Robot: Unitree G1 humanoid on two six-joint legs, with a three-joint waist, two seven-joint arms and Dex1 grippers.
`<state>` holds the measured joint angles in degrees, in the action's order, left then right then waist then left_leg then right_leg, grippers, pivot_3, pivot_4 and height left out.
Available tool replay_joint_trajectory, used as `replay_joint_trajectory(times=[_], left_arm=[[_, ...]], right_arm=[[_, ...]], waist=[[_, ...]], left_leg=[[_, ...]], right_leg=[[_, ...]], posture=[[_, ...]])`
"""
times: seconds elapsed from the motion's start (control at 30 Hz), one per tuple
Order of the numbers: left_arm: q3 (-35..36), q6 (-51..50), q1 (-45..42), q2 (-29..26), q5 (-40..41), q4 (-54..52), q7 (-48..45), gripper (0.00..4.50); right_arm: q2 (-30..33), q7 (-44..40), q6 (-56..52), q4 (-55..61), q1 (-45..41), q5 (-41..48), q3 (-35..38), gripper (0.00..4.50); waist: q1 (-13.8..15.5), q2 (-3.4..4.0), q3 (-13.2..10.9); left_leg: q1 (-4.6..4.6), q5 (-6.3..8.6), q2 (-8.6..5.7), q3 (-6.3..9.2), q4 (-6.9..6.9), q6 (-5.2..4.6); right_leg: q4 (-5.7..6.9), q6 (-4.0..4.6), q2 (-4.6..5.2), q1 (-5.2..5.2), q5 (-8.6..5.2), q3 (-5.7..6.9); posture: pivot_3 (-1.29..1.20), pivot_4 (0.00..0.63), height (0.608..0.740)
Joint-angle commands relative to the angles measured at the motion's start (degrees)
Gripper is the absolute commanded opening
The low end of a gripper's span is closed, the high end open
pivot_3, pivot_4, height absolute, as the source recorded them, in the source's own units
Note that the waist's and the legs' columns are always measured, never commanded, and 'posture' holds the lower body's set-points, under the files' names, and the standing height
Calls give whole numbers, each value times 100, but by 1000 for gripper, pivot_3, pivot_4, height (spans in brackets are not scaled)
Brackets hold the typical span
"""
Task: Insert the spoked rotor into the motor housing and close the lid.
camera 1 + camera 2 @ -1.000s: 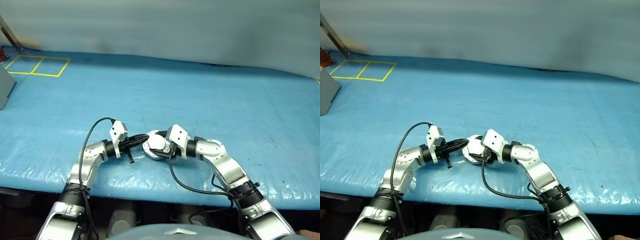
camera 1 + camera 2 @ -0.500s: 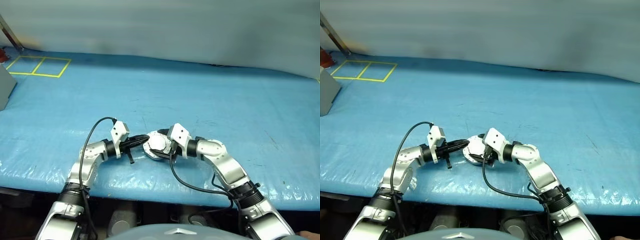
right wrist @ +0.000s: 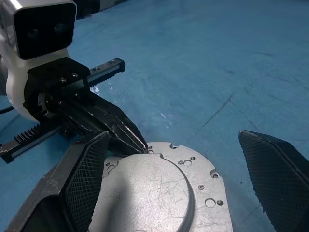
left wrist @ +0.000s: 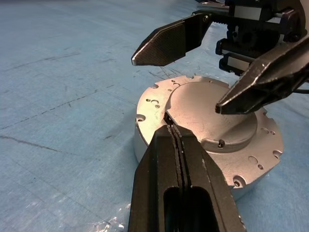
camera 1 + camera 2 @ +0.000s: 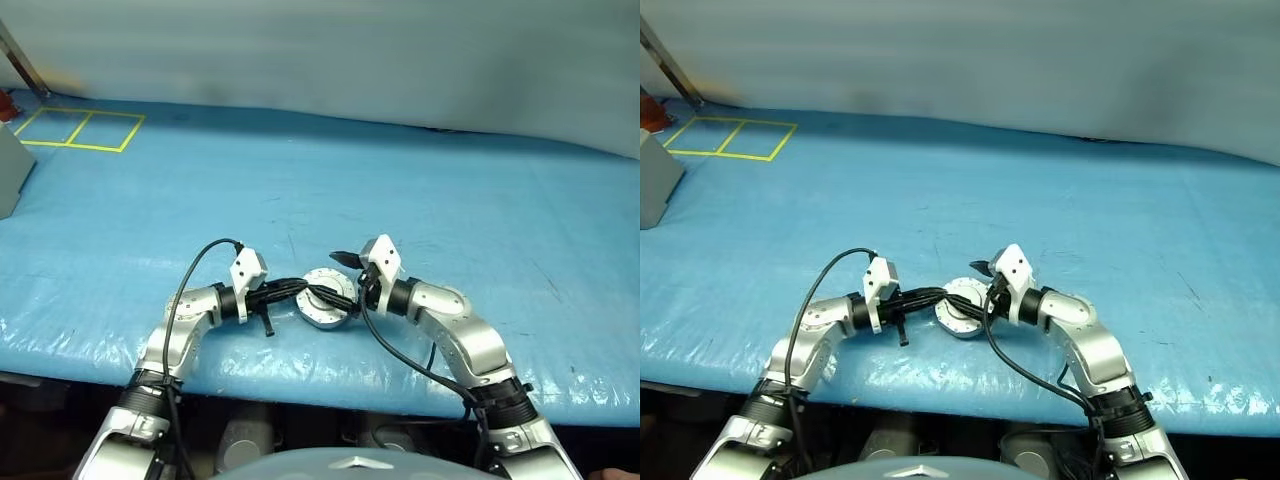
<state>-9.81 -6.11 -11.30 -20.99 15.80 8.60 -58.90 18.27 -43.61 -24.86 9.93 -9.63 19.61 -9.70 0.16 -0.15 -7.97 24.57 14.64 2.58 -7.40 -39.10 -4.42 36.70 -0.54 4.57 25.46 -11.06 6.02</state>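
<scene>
A squat round silver unit (image 4: 198,104) lies on the blue table (image 5: 450,200) near its front edge. Its top is a grey metal face with a raised round plate and small holes around the rim; it looks like the lid sitting on the motor housing. The spoked rotor is out of view. My left gripper (image 4: 170,126) is shut, and its tips rest on the unit's top at the edge of the raised plate. My right gripper (image 5: 345,275) hovers open just above the unit (image 5: 328,300), one finger (image 4: 169,41) on each side, holding nothing.
Yellow taped squares (image 5: 75,130) mark the table's far left corner, with a grey box (image 5: 8,175) beside them. A pale wall (image 5: 350,50) runs behind the table. The table's front edge (image 5: 300,385) lies close below the unit.
My right gripper has opened wide, let go of the unit, rolled and lifted a little to the right. The left gripper stays shut against the unit's top.
</scene>
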Motion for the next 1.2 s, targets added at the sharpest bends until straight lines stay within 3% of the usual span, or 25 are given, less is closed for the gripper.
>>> replay_joint_trajectory(times=[0.03,0.4,1.2], left_arm=[[-191,-119,96,-36,-109,-18,-44,0],[-134,-101,115,-84,-98,-87,-19,0],[-162,118,132,-118,-162,67,-43,0]], right_arm=[[-69,113,-212,336,85,418,335,4465],[-150,571,-1534,524,793,1713,1317,4465],[-765,892,-2631,-111,1328,3183,1834,4465]], waist=[[1,1,-1],[0,3,-2],[0,3,-2]], left_leg=[[1,-2,0,1,0,-3],[7,-3,0,2,2,-11],[8,4,0,8,3,-6]], right_leg=[[0,0,0,0,0,1],[-4,1,0,1,-1,3],[-14,0,-2,-2,-1,7]], posture=[[0,150,740],[0,150,740],[0,150,740]])
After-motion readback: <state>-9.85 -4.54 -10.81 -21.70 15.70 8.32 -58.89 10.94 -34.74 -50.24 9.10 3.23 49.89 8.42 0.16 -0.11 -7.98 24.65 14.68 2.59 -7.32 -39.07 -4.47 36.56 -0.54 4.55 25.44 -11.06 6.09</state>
